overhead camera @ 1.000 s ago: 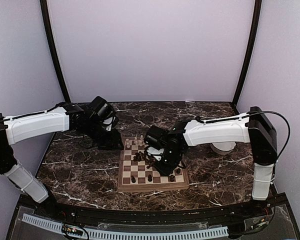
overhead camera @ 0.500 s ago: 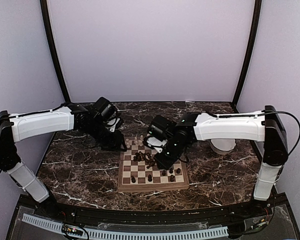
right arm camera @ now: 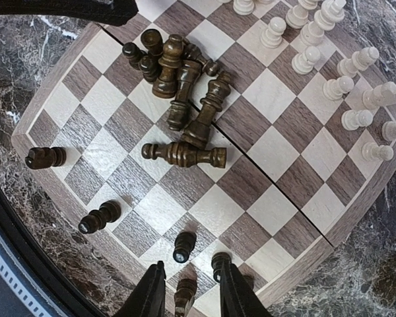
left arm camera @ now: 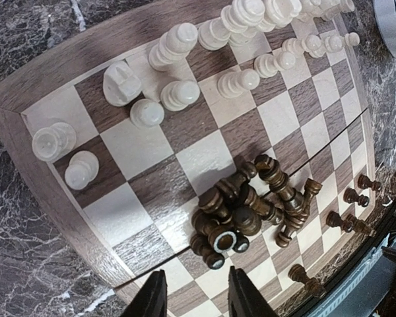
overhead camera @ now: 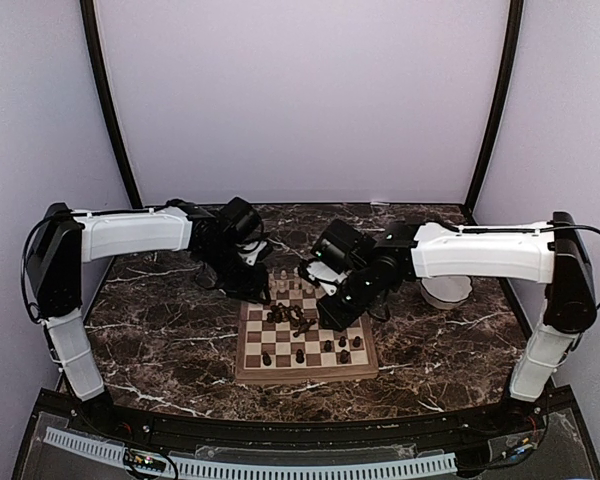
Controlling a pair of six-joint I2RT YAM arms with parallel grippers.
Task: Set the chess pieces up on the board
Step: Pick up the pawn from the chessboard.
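Left claw (left arm camera: 197,281): released, empty, hovering by the dark pile (left arm camera: 247,211) mid-board (left arm camera: 86,56).
Right claw (right arm camera: 190,269): released, empty, over the board.
Technique: take the outlying fallen piece (right arm camera: 183,154) first, pinching its stem.

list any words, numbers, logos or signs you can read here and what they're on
No text can be read in any view.
board: no letters or numbers on its rim or squares.
pale chess pieces and dark chess pieces: unmarked.
left arm and right arm: no label shows on the white shells; any marking is too small to read from above.
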